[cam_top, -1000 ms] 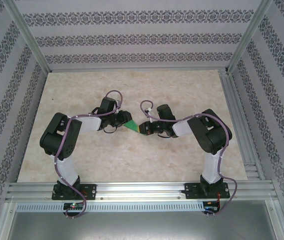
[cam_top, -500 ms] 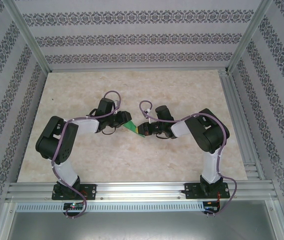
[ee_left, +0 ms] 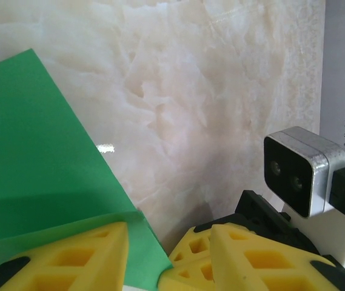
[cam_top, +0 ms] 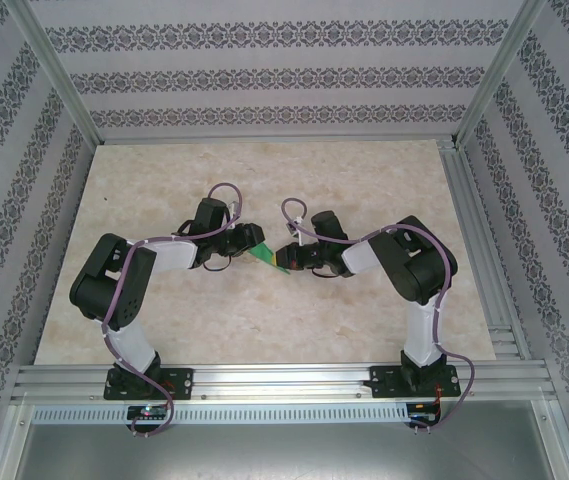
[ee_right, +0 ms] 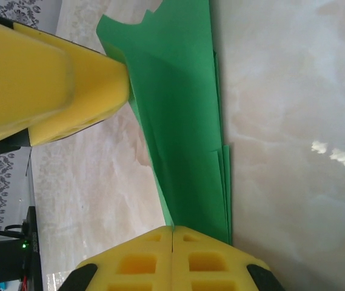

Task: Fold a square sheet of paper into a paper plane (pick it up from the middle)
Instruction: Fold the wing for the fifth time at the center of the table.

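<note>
At the near edge the black-and-white left arm (cam_top: pixel 124 285) and right arm (cam_top: pixel 419 270) stand on a silver aluminium rail (cam_top: pixel 284 378) and bend inward over the pale marble-patterned tabletop (cam_top: pixel 364 180); mid-table their tips nearly meet, with the bright green folded sheet of thin paper (cam_top: pixel 262 252) between them; whether it touches the table I cannot tell; the right gripper (ee_right: pixel 172 229) has its yellow foam fingers (ee_right: pixel 136 262) pressed together on the paper's narrow layered end; the left gripper (ee_left: pixel 169 229) has its fingers spread, the paper's edge lying across the top of one yellow finger (ee_left: pixel 69 254), not pinched; beyond the grippers stands the grey floral-striped wall (cam_top: pixel 284 75)
</note>
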{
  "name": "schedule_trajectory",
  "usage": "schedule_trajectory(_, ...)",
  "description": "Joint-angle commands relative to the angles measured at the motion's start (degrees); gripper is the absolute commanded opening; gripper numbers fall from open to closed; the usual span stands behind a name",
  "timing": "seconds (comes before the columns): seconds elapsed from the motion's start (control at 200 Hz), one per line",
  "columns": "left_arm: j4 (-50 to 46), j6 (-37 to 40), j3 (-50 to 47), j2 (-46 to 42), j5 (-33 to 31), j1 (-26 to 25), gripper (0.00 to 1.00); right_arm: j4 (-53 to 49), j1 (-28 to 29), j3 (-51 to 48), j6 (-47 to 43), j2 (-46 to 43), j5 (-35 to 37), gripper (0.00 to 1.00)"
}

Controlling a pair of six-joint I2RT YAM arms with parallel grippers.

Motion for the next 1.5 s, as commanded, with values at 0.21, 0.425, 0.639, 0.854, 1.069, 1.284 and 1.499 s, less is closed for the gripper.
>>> schedule_trajectory(0.21,3.05,1.22,1.36,1.51,1.87,-0.47,0.41,7.23,-2.05,-2.08,6.78,2.34,0.63,0.00)
schedule_trajectory(0.425,3.13,1.05,1.72,2.15,2.05,-0.49,0.41,5.40,-2.25,-1.52,6.17,2.54,0.46,0.00)
schedule_trajectory(0.639,1.75,1.16,2.54,3.10,1.54,-0.48,0.41,2.04,-2.25,-0.64,5.14,2.81,0.80,0.00)
schedule_trajectory(0.854,0.77,0.92,2.73,3.48,0.78,-0.50,0.40,-0.85,-2.16,0.45,4.03,3.55,0.42,0.00)
schedule_trajectory(1.069,-0.98,0.58,2.68,3.29,-0.97,-0.54,0.40,-3.67,-2.10,1.55,3.04,4.22,-0.05,0.00)
schedule_trajectory(1.284,-1.09,0.96,2.84,4.06,-1.17,-0.54,0.40,-5.17,-2.07,1.89,2.70,4.21,0.63,0.00)
schedule_trajectory(1.499,-1.18,1.09,3.16,4.67,-0.97,-0.49,0.39,-6.90,-2.07,2.18,2.37,4.22,1.76,0.00)
